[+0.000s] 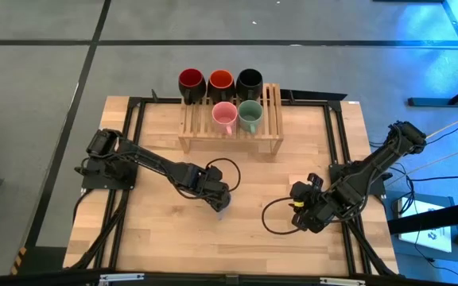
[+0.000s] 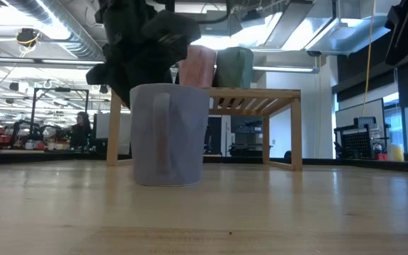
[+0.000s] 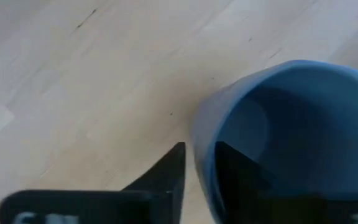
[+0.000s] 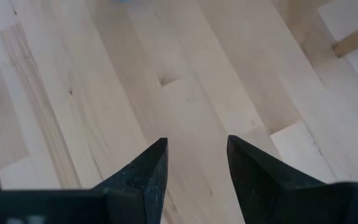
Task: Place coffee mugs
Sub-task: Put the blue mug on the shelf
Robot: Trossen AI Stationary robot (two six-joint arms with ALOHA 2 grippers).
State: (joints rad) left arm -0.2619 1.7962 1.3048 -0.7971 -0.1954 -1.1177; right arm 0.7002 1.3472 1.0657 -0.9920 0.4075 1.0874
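The lavender-blue mug (image 2: 168, 134) stands upright on its base on the table, handle (image 2: 163, 131) toward the near edge. My left gripper (image 3: 197, 149) comes down on it from above near the table's middle (image 1: 217, 199), shut on its rim. On the slatted wooden rack (image 1: 273, 131) the pink mug (image 1: 224, 116) and green mug (image 1: 250, 115) stand side by side. The dark red (image 1: 191, 80), red-orange (image 1: 221, 81) and black (image 1: 249, 79) mugs line the rack's far edge. My right gripper (image 4: 194, 165) is open over bare wood at the right (image 1: 302, 205). My left gripper has the lavender-blue mug by its wall at the rim (image 3: 199, 134). One finger (image 3: 241, 174) is inside the cup and the other finger (image 3: 166, 177) outside. The fingers come from above, pointing down. The mug is upright with its base on the table (image 2: 167, 183).
The rack stands on legs at the table's far side, with open room beneath it (image 2: 246, 134). Black frame rails (image 1: 336, 151) run along the table's sides. Bare wood (image 1: 253, 230) lies between the two grippers. A person (image 2: 82, 127) sits in the room beyond.
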